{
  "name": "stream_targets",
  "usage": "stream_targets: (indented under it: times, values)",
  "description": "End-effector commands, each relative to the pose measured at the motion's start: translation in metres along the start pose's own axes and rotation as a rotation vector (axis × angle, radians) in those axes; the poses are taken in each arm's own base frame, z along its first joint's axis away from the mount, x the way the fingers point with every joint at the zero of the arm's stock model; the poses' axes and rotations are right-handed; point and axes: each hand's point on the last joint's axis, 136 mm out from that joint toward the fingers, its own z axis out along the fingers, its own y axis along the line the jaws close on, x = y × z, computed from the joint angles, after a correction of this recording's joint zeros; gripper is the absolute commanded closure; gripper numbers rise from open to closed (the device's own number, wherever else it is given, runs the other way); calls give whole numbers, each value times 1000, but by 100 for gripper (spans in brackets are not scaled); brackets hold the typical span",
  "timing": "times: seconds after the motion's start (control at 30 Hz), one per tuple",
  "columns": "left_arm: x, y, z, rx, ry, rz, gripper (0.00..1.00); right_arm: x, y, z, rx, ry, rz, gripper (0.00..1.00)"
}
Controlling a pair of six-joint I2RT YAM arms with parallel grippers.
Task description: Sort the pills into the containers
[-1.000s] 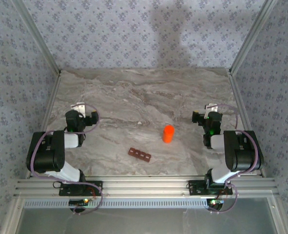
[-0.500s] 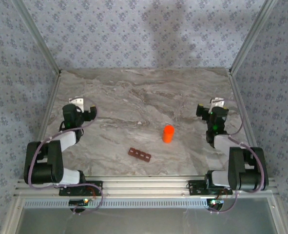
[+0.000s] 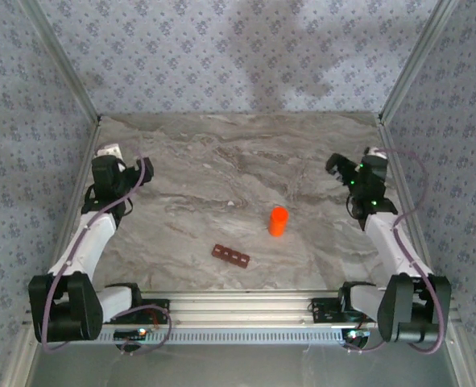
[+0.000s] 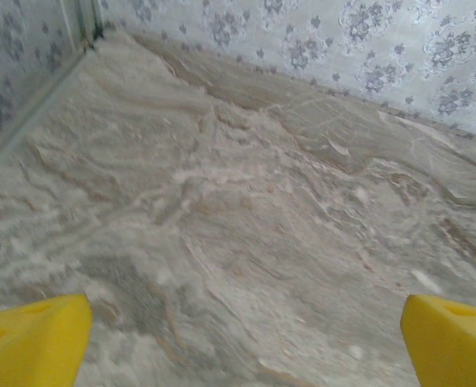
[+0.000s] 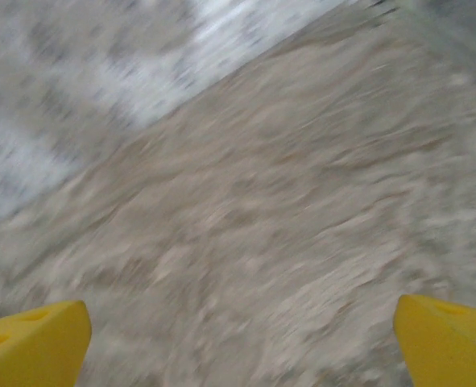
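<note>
From the overhead view, the orange bottle [image 3: 278, 221] stands upright on the marble-patterned table [image 3: 221, 153]. The strip of containers [image 3: 231, 255], four small cups in a dark red-brown row, lies flat and slightly askew, near the bottle on its near-left side. The left gripper [image 3: 111, 155] is well to the bottle's left and farther back, and the right gripper [image 3: 357, 164] is to its right and farther back. Neither touches anything.

You should expect the strip to be light and stiff, and likely to skid on that smooth top. Pinch it across its short width, on the long walls. The bottle looks light, round and slick, so take it around the middle of its body or it may tip. What it holds you cannot tell.

From the left wrist, the yellow fingers [image 4: 32, 343] stand far apart with nothing between them, over bare table running to the flowered wall [image 4: 342, 32] far from the bottle.

From the right wrist, the picture is blurred. The fingers [image 5: 451, 339] are spread wide and empty above the same pale surface.

The papered walls and the metal posts [image 3: 403, 72] box you in on three sides.
</note>
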Motion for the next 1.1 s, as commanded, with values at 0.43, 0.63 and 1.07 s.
stream_targets:
  times: [0.43,0.63,1.07]
  values:
    - [70,-50,-38,65,246,-179,2,196,183,-115,-563,497,-808,10]
    - [77,-41,-47,34,245,-216,2,271,186,-136,-676,620,-1014,9]
    - [85,-48,-53,94,271,-250,2,339,180,-114,-601,719,-1156,11]
